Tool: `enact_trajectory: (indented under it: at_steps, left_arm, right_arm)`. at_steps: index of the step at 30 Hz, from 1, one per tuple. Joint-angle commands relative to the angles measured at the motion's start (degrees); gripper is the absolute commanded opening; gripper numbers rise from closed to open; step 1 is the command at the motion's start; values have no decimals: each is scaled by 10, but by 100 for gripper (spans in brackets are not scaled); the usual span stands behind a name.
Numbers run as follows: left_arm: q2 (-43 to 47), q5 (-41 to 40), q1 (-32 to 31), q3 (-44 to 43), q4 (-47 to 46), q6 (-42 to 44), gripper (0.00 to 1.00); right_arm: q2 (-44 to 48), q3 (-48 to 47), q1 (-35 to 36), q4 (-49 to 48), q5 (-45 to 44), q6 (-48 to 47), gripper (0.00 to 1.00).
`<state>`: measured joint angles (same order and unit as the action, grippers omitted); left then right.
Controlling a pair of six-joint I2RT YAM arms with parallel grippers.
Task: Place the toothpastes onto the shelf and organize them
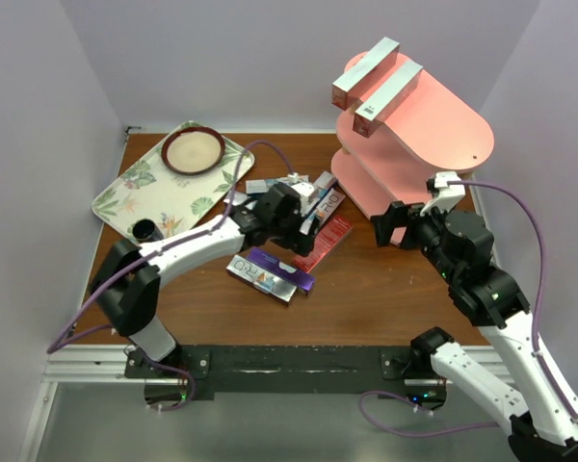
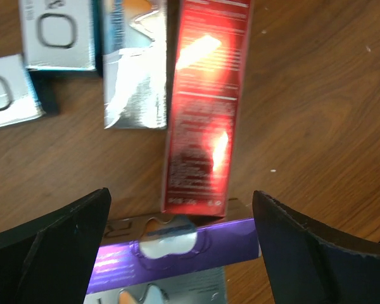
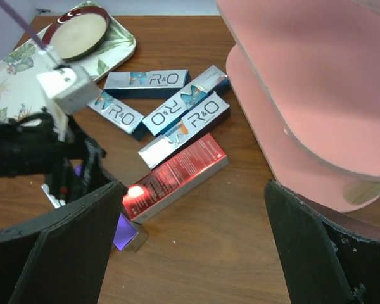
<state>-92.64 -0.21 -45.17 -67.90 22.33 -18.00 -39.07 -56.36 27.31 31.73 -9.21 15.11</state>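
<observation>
The red toothpaste box (image 2: 199, 126) lies flat on the tabletop (image 1: 366, 298), left of the shelf (image 1: 433, 135). Its long axis runs straight away from my left end effector (image 2: 180, 206), whose released jaws straddle its near end. A purple toothpaste box (image 2: 177, 250) lies crosswise there. My right end effector (image 3: 194, 187), also released, is farther off, so I judge the left arm better placed.

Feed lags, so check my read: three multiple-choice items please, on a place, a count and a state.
1. Where does the red toothpaste box lie? A on the table; B on the tray; C on the floor.
2. How many boxes lie on the shelf, on its top tier? A none; B two; C five.
3. The left end effector is: A shut on a box; B open, empty; C out of view.
1 A: it lies flat on the bare wood. 2 B: two silver boxes lie side by side there. 3 B: its fingers stand wide apart.
</observation>
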Motion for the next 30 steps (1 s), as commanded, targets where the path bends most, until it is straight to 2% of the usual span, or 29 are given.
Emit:
enact_trajectory:
  at_steps: [1, 7, 18, 21, 30]
  left_arm:
    - [-68, -58, -56, -86, 54, 0, 100]
    - [-143, -111, -84, -125, 97, 3, 100]
    - [-210, -160, -105, -146, 98, -3, 99]
    - [-222, -167, -105, -155, 91, -5, 97]
    - [-255, -155, -110, -186, 83, -8, 81]
  right_arm:
    - [15, 11, -2, -24, 11, -6, 98]
    - [23, 14, -2, -21, 13, -8, 99]
    - [21, 14, -2, -27, 38, 1, 98]
    - [26, 14, -2, -25, 31, -2, 99]
    - [34, 17, -2, -17, 18, -7, 98]
